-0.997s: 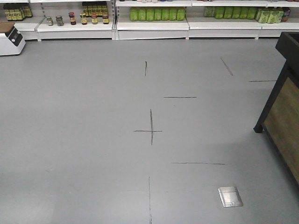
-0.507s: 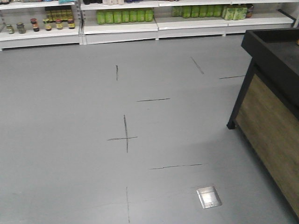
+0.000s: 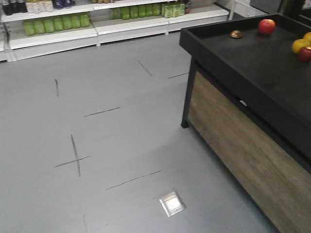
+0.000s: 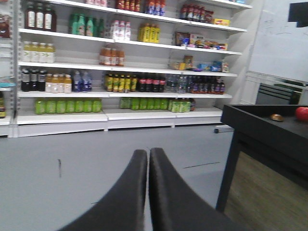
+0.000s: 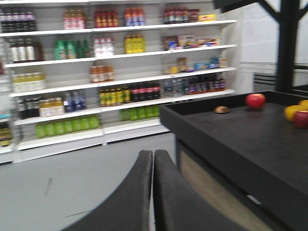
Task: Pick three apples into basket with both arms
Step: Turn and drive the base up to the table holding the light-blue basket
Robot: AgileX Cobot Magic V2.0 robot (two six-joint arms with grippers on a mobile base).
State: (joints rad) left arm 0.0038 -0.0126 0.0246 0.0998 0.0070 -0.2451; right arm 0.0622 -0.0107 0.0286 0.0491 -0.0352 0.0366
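Jaws on both arms are sitting pressed together with nothing between them: the left gripper and the right gripper are both pointing out over the shop floor, well apart from any fruit. Stocked store shelving is running along the far wall, and the grey floor is carrying dark tape marks and a metal floor plate. A black display table with wood-panel sides is standing to the right. One red apple is resting near its far edge; a second red apple is lying at the frame's right border, touching or just beside a yellow fruit. A third red apple is not showing, and the basket is not appearing in any view. A small brown object, too small to identify, is lying near the first apple. Judgement: the task is only beginning, with no apple picked. The apples are likely firm, moderately heavy, smooth-skinned and prone to rolling, so I am expecting each gripper to need wide-spread jaws closing across the apple's widest part, with modest squeeze to avoid bruising.
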